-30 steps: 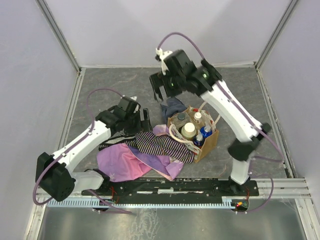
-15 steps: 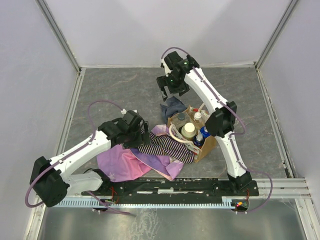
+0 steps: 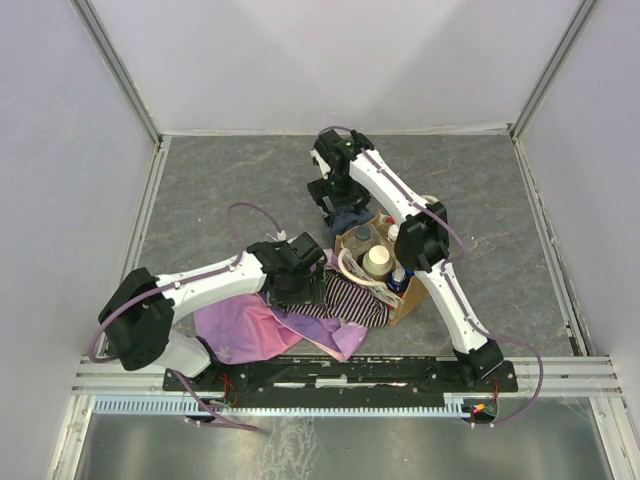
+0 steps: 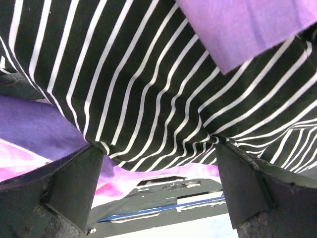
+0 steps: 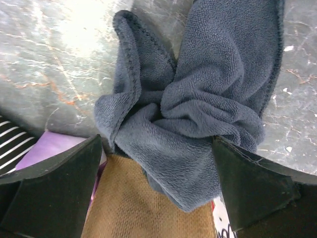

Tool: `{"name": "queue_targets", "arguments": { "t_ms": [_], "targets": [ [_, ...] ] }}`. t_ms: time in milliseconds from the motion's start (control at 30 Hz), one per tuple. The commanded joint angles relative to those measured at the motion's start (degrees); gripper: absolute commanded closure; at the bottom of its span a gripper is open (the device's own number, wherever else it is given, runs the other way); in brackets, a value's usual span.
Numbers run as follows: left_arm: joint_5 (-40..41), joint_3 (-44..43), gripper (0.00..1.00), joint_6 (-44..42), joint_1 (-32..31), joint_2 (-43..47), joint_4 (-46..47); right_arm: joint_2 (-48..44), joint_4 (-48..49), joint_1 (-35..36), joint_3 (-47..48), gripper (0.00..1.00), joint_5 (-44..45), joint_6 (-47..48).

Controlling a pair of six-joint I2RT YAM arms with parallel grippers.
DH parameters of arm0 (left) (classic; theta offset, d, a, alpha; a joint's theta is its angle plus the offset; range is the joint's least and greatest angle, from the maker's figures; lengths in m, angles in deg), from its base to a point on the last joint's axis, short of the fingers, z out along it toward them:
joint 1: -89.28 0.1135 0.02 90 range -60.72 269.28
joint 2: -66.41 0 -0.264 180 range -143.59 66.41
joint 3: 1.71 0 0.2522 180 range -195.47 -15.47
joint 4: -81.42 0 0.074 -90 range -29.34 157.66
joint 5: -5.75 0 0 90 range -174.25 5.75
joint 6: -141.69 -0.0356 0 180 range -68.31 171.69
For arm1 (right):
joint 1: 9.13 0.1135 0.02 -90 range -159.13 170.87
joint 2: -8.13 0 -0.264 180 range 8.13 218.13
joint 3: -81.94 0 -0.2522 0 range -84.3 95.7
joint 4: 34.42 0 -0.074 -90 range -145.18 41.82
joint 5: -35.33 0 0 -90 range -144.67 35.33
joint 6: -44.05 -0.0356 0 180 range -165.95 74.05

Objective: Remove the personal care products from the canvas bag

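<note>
Both pincers gape: left [image 4: 158, 191] over striped cloth [image 4: 148, 89], right [image 5: 158, 188] over blue-grey cloth [image 5: 198, 114].

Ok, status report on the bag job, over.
Both end effectors open: left over striped cloth, right over blue-grey towel. Bottles all in bag. Towel drapes the bag's far rim.

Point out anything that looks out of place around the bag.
A blue-grey cloth lies crumpled, draped over the far rim of the bag. Striped and purple clothes are heaped against its near-left side, beside the handles. The bottles still stand inside; nothing looks spilled.
</note>
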Motion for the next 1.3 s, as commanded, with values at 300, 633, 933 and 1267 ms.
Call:
{"name": "queue_targets", "arguments": {
  "t_ms": [300,633,933,1267],
  "targets": [
    [1.77,-1.35,0.01,0.69,7.46,-6.56,-1.96,5.01,-2.92,-1.94,2.3,0.0,5.27,1.21],
    [-6.71,2.27,0.01,-9.94,32.53,-3.48,0.63,5.0,-2.02,-14.89,3.24,0.0,4.97,0.7],
    [-13.55,-2.57,0.01,-16.02,51.2,-10.97,1.87,6.16,-2.82,-29.26,3.57,0.0,2.54,0.0],
    [-0.68,-22.21,0.01,-18.55,63.53,-21.84,-1.91,1.09,-2.9,-46.63,-2.44,0.0,14.44,-5.39]
  ]
}}
